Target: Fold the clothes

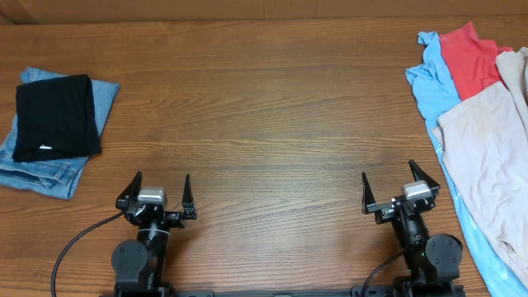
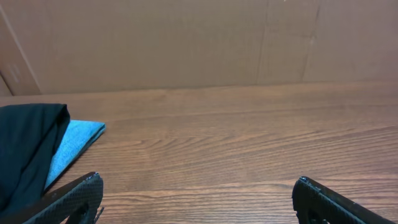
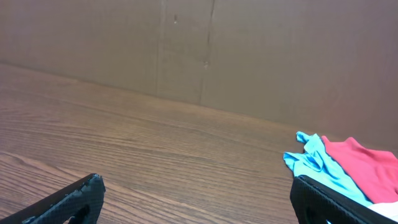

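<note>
Soft, limp, likely light beige shorts [image 1: 488,157] — best pinched at an edge. Left gripper [image 1: 162,177] and right gripper [image 1: 388,171] spread wide, empty.

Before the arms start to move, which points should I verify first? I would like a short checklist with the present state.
1. Left jaws open, holding nothing: ok.
2. Right jaws open, holding nothing: ok.
3. Beige shorts lie uncovered over the light-blue top: ok.
4. Shorts' full outline: cannot tell, cut off at picture's edge.
5. Table middle bare for folding: ok.
6. Folded black garment far aside: ok.
</note>
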Tool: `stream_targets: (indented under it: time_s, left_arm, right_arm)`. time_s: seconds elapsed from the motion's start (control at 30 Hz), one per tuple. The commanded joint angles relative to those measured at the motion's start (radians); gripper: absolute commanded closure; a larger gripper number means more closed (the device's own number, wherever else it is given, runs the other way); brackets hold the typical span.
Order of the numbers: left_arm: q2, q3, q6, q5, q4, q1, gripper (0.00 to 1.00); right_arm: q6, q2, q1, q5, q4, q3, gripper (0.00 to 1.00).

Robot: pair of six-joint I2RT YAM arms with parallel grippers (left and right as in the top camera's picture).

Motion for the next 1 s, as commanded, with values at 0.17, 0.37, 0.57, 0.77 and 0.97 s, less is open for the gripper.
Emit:
stream_targets:
  time_s: [0.17,0.37,0.57,0.77,0.97]
  left_arm:
    - [-0.009,-0.004,0.021,-0.006,-0.002,-0.002,0.00]
    - [-0.009,-0.004,0.008,-0.006,-0.002,-0.002,0.00]
    - [-0.009,-0.004,-0.040,-0.018,-0.003,-0.002,0.00]
    - [-0.009,-0.002,-0.171,-0.018,-0.003,-0.002,0.00]
    - [-0.008,0.065,-0.233,-0.018,-0.035,-0.002,0.00]
  right_arm:
    - [0.001,-0.004,-0.002,0.010,0.005,-0.011,0.00]
    - [0.001,-0.004,-0.002,0.010,0.005,-0.011,0.00]
    - [0.038,-0.004,-0.002,-0.020,0.009,-0.011,0.00]
    - [0.222,-0.004,-0.002,0.067,0.005,-0.010,0.00]
    - [0.246,-0.002,-0.002,0.086,-0.056,0.043,0.00]
